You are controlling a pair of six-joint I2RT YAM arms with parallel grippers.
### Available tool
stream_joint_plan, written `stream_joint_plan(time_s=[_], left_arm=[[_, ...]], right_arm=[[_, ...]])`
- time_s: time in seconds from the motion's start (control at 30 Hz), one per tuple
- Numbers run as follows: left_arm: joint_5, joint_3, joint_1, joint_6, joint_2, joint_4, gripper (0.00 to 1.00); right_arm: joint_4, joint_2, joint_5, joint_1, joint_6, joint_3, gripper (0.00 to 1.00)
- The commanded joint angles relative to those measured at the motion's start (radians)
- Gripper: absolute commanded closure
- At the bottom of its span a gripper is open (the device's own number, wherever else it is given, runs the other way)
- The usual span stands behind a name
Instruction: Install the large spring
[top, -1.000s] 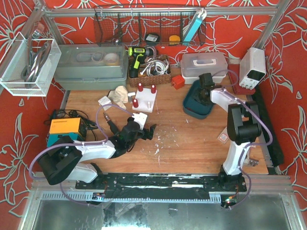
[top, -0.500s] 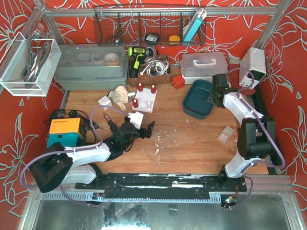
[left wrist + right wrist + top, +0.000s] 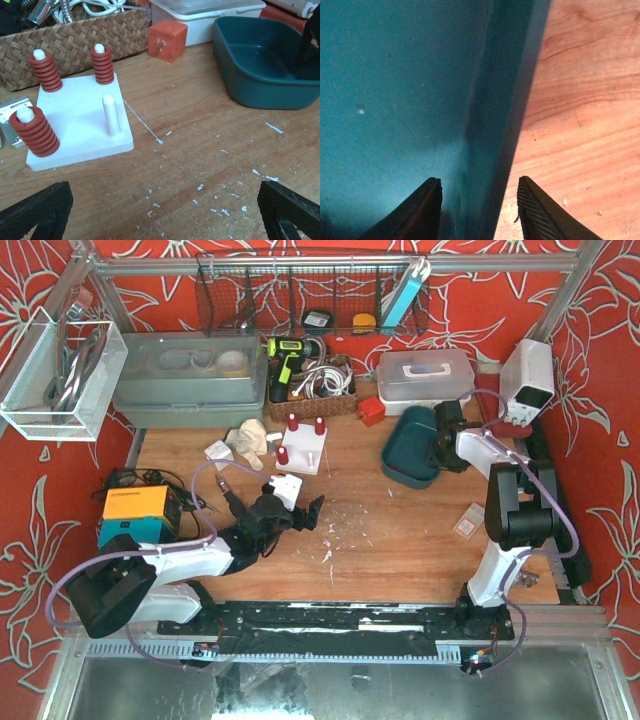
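A white peg plate (image 3: 305,458) (image 3: 75,125) carries three red springs. The thickest spring (image 3: 34,131) is on the front left peg, and two slimmer ones (image 3: 46,72) are on the back pegs. The front right peg (image 3: 111,115) is bare. My left gripper (image 3: 303,510) (image 3: 165,220) is open and empty, low over the wood in front of the plate. My right gripper (image 3: 442,445) (image 3: 480,205) is open, with one finger on each side of the right wall of the teal bin (image 3: 405,460) (image 3: 395,75). No loose spring shows.
A wicker basket (image 3: 310,390) and an orange cube (image 3: 371,411) (image 3: 167,40) stand behind the plate. A clear lidded box (image 3: 425,375) is behind the bin. An orange device (image 3: 140,505) is at the left, a small packet (image 3: 469,522) at the right.
My right gripper has moved from over the middle of the bin to its right wall and dropped lower. My left arm has shifted slightly and stays open.
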Motion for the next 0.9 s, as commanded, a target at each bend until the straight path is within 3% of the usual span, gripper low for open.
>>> stream_joint_plan(time_s=[0.0, 0.17, 0.37, 0.6, 0.87], left_arm=[[-0.018, 0.036, 0.001, 0.008, -0.007, -0.023, 0.0], [-0.011, 0.007, 0.001, -0.002, -0.024, 0.015, 0.0], [0.019, 0.028, 0.001, -0.028, -0.001, -0.014, 0.0], [0.043, 0.012, 0.001, -0.045, -0.024, -0.001, 0.0], [0.06, 0.007, 0.001, -0.057, -0.018, 0.007, 0.0]], right_arm=[[-0.039, 0.027, -0.009, 0.003, -0.068, 0.01, 0.59], [-0.037, 0.012, 0.009, 0.005, -0.137, 0.011, 0.81], [-0.052, -0.031, 0.067, 0.007, -0.242, 0.001, 1.0], [-0.045, -0.036, 0.09, 0.016, -0.446, 0.007, 1.0], [0.229, -0.049, 0.254, 0.073, -0.712, -0.093, 1.0]])
